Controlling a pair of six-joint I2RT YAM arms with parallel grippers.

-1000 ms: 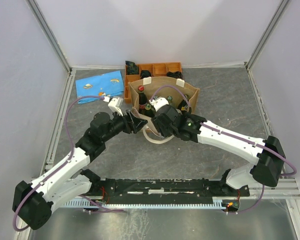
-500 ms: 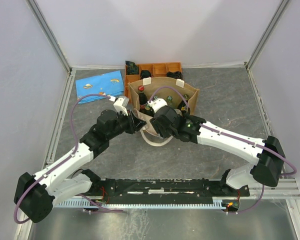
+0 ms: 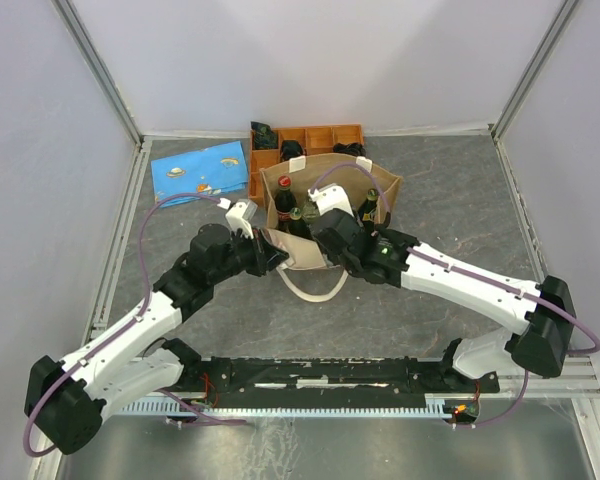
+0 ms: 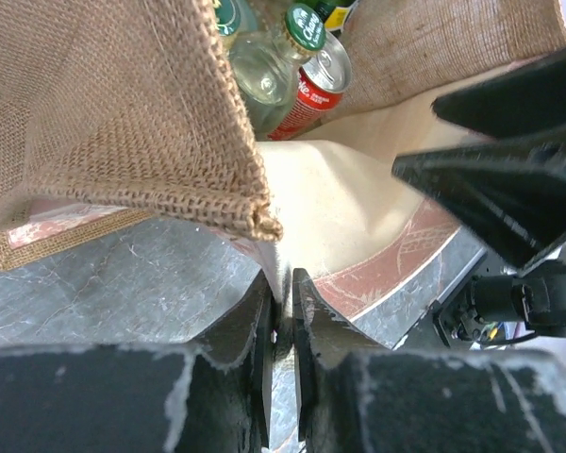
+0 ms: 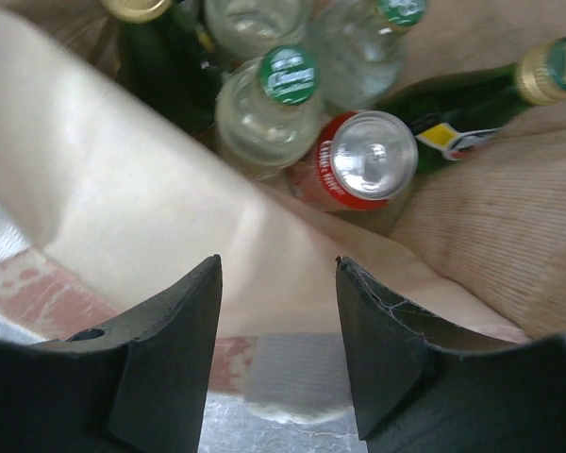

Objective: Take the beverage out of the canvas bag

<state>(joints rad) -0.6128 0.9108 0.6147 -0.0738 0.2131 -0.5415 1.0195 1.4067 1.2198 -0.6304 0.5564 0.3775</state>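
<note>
The tan canvas bag (image 3: 382, 186) stands at the table's back centre with its mouth open. Inside it are several beverages: a red can (image 5: 363, 162), clear bottles with green caps (image 5: 285, 87) and a dark green bottle with a gold cap (image 5: 481, 94). My left gripper (image 3: 276, 256) is shut on the bag's near rim, with cream lining fabric (image 4: 281, 276) pinched between its fingertips. The burlap wall (image 4: 113, 113) hangs to the left of that grip. My right gripper (image 5: 278, 269) hovers open over the bag's near edge, just short of the red can, holding nothing.
An orange compartmented tray (image 3: 325, 134) sits right behind the bag. A flat blue patterned cloth (image 3: 200, 168) lies at the back left. The bag's cream handle loop (image 3: 315, 290) trails on the table toward me, between the two arms.
My left gripper closed on the bag's near rim. The bag's mouth now stands wider. My right gripper moved forward over the opening, staying open.
</note>
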